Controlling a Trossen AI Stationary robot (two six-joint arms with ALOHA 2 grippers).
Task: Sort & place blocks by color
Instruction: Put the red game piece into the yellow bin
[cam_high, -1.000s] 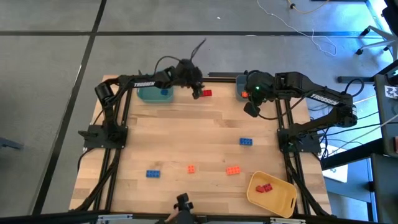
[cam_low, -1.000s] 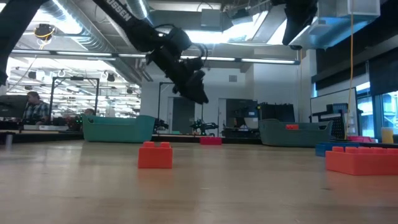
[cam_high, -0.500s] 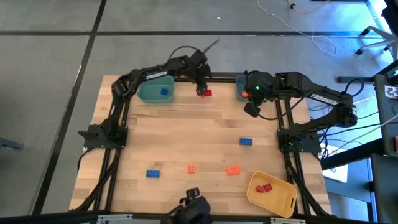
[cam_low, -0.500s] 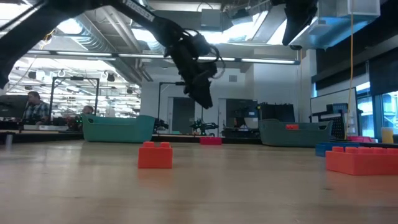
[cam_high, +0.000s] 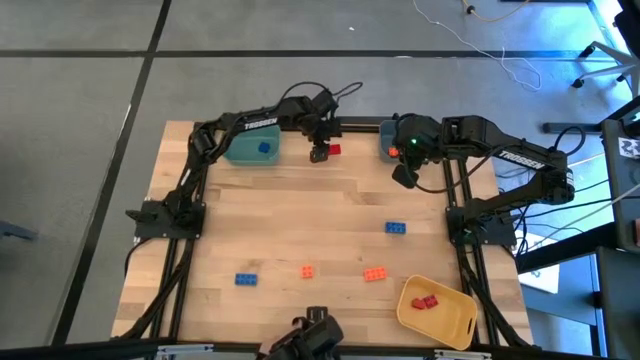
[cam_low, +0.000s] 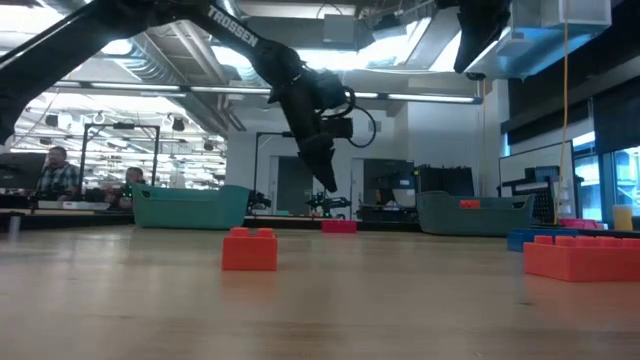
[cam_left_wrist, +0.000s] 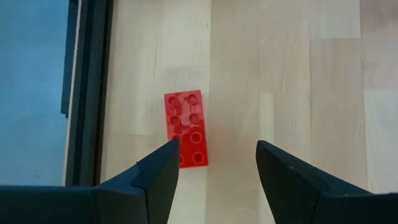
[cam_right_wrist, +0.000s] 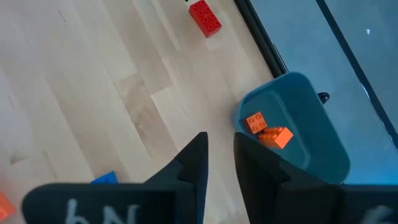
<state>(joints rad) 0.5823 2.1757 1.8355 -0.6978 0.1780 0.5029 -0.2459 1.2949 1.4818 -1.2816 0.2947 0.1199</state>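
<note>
A red oblong block (cam_left_wrist: 186, 129) lies flat on the wood near the table's far edge; it also shows in the high view (cam_high: 333, 150). My left gripper (cam_left_wrist: 217, 165) hangs open above it, pointing down, its near end between the fingers without touching; it shows in the high view (cam_high: 320, 151) and the low view (cam_low: 330, 183). My right gripper (cam_right_wrist: 221, 158) hovers beside the grey-blue bin (cam_right_wrist: 314, 134), narrowly open and empty. Blue blocks (cam_high: 396, 228) (cam_high: 246, 279) and orange blocks (cam_high: 307, 271) (cam_high: 375, 274) lie on the table.
The teal bin (cam_high: 243, 150) at the far left holds a blue block (cam_high: 264, 148). The grey-blue bin holds two orange blocks (cam_right_wrist: 267, 132). The yellow bin (cam_high: 450, 320) at the near right holds red blocks (cam_high: 425, 301). The table's dark far rail (cam_left_wrist: 90, 93) runs beside the red block.
My left arm has swung its wrist toward the table's right and far edge. Its gripper has tipped to point more steeply down over the red block and has sunk a little toward it. The blocks have stayed where they were.
</note>
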